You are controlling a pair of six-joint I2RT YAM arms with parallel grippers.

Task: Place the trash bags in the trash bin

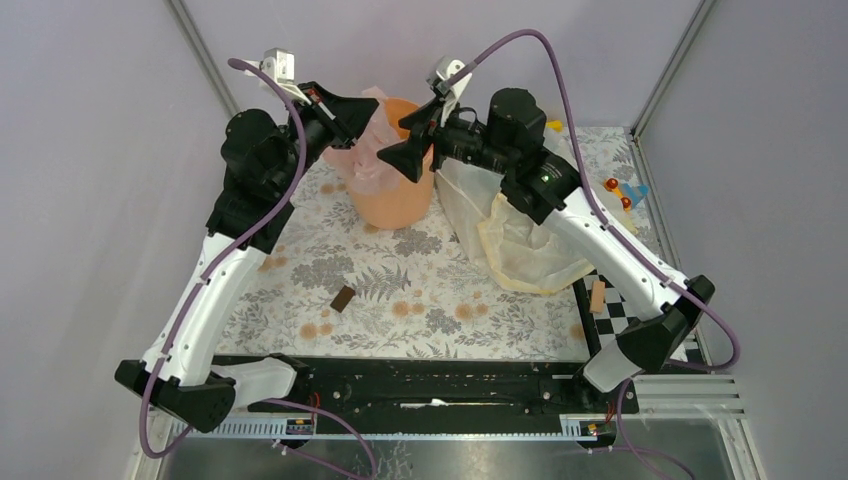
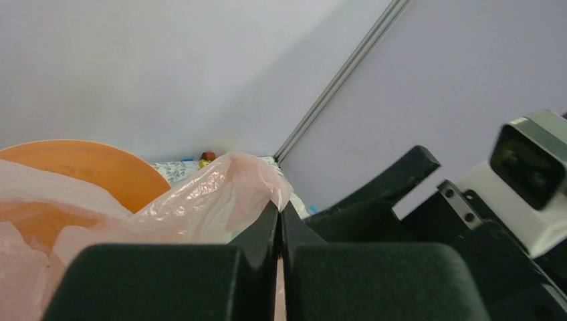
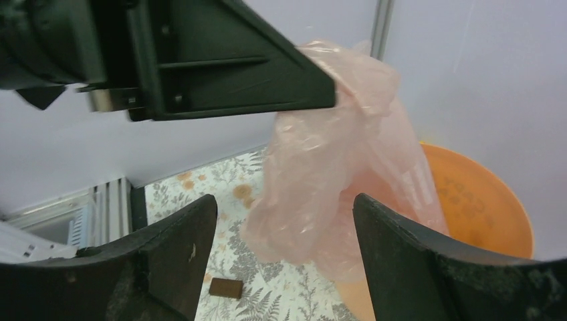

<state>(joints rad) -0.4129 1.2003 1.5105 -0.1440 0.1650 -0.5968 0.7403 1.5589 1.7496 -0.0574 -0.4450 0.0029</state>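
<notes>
The left arm is stretched forward to the left rim of the round peach-orange plastic bucket [image 1: 398, 205]. Its left gripper [image 1: 372, 110] is pinched tight on the thin, crinkly pink plastic bag [image 1: 368, 150] above that rim. The right arm is stretched to the bucket's right rim, and the right gripper [image 1: 412, 138] has its jaws spread wide, facing the left one.
</notes>
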